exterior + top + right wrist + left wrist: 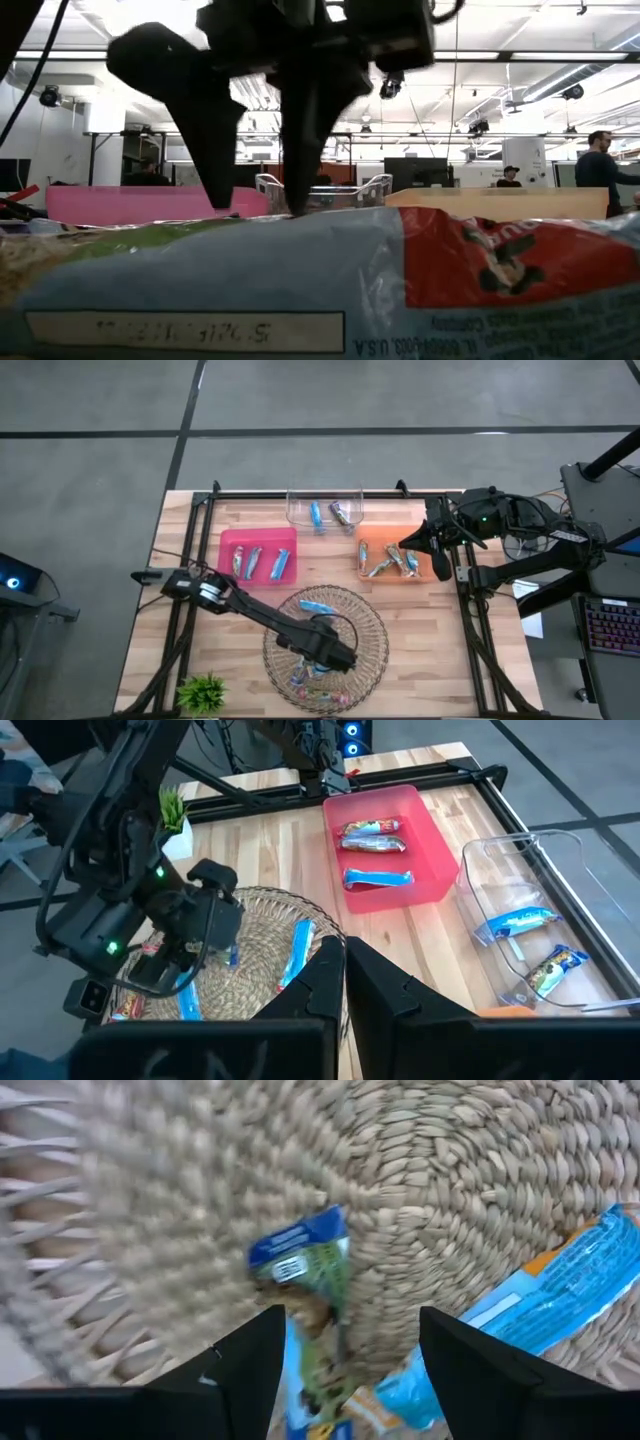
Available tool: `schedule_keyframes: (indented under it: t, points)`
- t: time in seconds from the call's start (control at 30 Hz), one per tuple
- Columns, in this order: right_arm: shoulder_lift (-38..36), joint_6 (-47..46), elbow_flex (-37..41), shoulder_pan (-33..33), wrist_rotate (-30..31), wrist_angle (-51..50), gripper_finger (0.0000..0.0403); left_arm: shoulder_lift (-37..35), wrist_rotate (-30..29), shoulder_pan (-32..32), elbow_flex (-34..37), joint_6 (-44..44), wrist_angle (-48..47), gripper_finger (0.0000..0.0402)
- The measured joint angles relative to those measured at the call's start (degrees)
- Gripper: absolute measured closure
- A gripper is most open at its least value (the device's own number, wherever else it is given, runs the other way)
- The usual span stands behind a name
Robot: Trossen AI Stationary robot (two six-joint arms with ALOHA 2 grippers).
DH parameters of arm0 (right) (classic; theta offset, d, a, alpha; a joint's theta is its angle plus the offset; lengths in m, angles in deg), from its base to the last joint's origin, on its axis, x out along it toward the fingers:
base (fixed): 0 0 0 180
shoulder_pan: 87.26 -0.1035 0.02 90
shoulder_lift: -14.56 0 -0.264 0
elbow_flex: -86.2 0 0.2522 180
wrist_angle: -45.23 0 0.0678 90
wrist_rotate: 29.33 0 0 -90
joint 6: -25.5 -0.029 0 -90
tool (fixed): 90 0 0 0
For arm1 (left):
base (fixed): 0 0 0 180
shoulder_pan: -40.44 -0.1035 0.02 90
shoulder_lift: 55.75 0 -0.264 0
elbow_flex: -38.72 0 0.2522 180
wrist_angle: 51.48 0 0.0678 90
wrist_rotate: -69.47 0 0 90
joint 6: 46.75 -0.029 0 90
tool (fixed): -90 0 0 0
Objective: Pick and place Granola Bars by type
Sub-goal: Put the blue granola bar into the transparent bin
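Observation:
A round woven basket (pixel 370 622) at the table's near middle holds several Granola Bars. My left gripper (pixel 325 660) points down into it, open. In the left wrist view my left gripper (pixel 350 1320) stands with one finger on either side of a blue-and-green bar (pixel 308 1285) lying on the basket's weave. A light-blue bar (pixel 565 1295) lies beside it. Another blue bar (pixel 318 606) lies at the basket's far side. My right gripper (pixel 408 545) waits shut above the orange tray (pixel 366 540).
Across the far half of the table stand a pink tray (pixel 228 540) with three bars, a clear tray (pixel 296 510) with two bars and the orange tray with several. A small green plant (pixel 203 692) stands at the near left corner. A wrapped bar (pixel 300 290) fills the low view's foreground.

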Motion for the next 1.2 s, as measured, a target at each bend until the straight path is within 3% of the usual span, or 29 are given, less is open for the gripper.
schedule_keyframes:
  t: [0.6, 1.2]
  points:
    - [0.0, 0.0, 0.0, 0.0, 0.0, 0.0, 0.0394, -1.2, -0.5, -0.1, 2.9, 0.9, -1.7, 0.0189]
    - [0.0, 0.0, 0.0, 0.0, 0.0, 0.0, 0.0394, -1.2, 1.4, -0.4, 8.1, 0.6, 4.8, 0.0189]
